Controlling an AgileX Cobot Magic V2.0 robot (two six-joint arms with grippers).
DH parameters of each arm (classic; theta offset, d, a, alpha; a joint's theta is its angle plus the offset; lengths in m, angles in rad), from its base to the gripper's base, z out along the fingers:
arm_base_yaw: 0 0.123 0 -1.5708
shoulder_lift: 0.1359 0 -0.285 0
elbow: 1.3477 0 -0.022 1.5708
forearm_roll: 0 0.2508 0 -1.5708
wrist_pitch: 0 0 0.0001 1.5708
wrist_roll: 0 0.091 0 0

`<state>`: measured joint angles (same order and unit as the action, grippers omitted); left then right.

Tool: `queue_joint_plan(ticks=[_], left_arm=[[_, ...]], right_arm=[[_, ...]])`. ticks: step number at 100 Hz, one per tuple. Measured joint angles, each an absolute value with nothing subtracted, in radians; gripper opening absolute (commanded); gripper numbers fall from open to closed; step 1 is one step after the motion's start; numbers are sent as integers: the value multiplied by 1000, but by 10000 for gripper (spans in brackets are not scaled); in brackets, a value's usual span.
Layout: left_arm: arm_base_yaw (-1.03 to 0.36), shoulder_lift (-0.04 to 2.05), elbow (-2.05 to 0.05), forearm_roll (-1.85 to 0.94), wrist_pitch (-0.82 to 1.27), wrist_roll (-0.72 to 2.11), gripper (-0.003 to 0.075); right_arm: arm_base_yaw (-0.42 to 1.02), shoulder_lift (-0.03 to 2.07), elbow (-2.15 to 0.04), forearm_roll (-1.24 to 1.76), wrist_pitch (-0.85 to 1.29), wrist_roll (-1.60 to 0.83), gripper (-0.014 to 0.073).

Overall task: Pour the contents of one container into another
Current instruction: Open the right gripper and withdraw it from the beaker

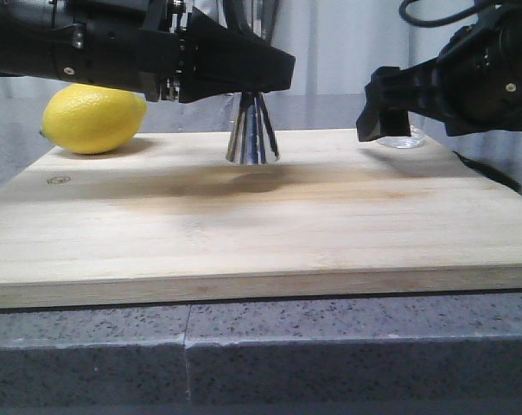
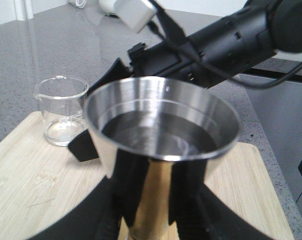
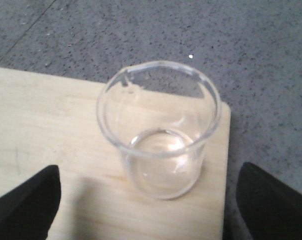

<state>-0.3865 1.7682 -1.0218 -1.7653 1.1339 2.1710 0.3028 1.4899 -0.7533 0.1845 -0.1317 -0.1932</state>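
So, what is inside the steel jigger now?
The jigger's upper cup holds clear liquid, nearly to an inner line. Its lower cup, mouth down on the board, cannot be seen inside.

Both arms are matte black. The left arm (image 1: 79,47) is a thick, blocky body with small silver screw heads along its side, narrowing to a wedge-shaped left gripper (image 1: 259,79) of flat, angular black plates. The right arm (image 1: 477,73) is bulkier and rounded, with black cables looping over its top; the right gripper (image 1: 384,112) ends in squared black blocks. From the left wrist, the right arm carries a white box-shaped module (image 2: 135,12) with black cables running along it.
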Motion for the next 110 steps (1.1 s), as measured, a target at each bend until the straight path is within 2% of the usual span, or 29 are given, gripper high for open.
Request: queue_joint_plan(ticks=[33, 61, 86, 110], left_arm=[[-387, 1768, -1022, -1765, 1134, 2171, 206], [-387, 1768, -1022, -1765, 1134, 2171, 206], [-387, 1768, -1022, -1765, 1134, 2171, 206], [-387, 1768, -1022, -1765, 1134, 2171, 206]], right_arm=[[303, 1244, -753, 162, 289, -193, 638], [303, 995, -753, 137, 556, -193, 638], [303, 793, -753, 119, 690, -193, 638], [303, 702, -753, 91, 742, -193, 638]])
